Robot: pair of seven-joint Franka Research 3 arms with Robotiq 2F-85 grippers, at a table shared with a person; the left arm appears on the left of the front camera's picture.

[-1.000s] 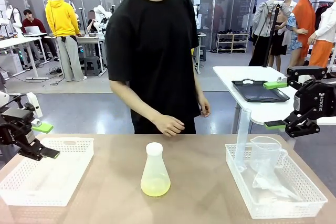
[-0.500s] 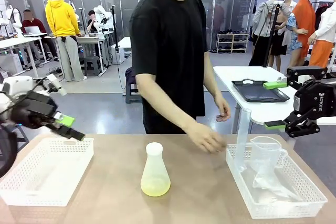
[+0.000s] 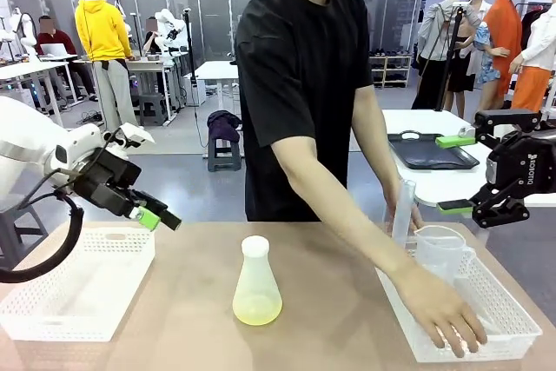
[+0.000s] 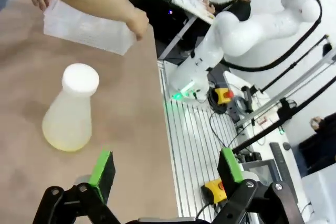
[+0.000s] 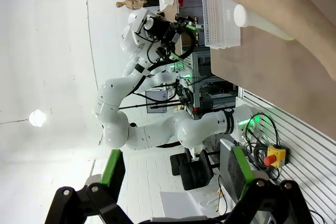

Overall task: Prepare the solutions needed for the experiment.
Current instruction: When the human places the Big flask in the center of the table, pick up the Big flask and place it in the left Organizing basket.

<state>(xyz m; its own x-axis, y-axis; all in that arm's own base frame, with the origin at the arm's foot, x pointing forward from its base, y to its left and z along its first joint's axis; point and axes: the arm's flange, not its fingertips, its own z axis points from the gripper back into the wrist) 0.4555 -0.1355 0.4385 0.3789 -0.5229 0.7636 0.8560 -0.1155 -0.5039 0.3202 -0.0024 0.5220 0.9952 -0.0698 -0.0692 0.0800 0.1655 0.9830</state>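
The left arm comes in from nine o'clock with its elbow high. The left gripper (image 3: 161, 217) hangs in the air over the far right corner of the left basket (image 3: 78, 301), with its fingers slanting down toward four o'clock. Its jaws stand wide apart with nothing between them; in the left wrist view the left gripper (image 4: 166, 170) frames the table's edge and the slatted metal beside it, with the flask (image 4: 71, 111) ahead at about ten o'clock. The right gripper (image 3: 456, 173) hovers off the table's three o'clock edge, level, pointing toward nine o'clock, its jaws also spread and empty. The person leans across from twelve o'clock with one arm stretched out, and the hand (image 3: 447, 314) lies flat on the near rim of the right basket (image 3: 521, 319), in front of the measuring jug (image 3: 439, 249) and the graduated cylinder (image 3: 401, 210).

The flask (image 3: 257, 284) stands upright at the middle of the table (image 3: 191, 319), well apart from both grippers. It is whitish and translucent with a narrow neck, and the solutions (image 3: 257, 308) form a shallow, pale yellow, see-through layer at its bottom.

A second ago the left gripper hung by the left basket's nine o'clock side; it has since swung in toward the centre. The person has stepped toward three o'clock and reached into the right basket. The right gripper and the flask have not moved.
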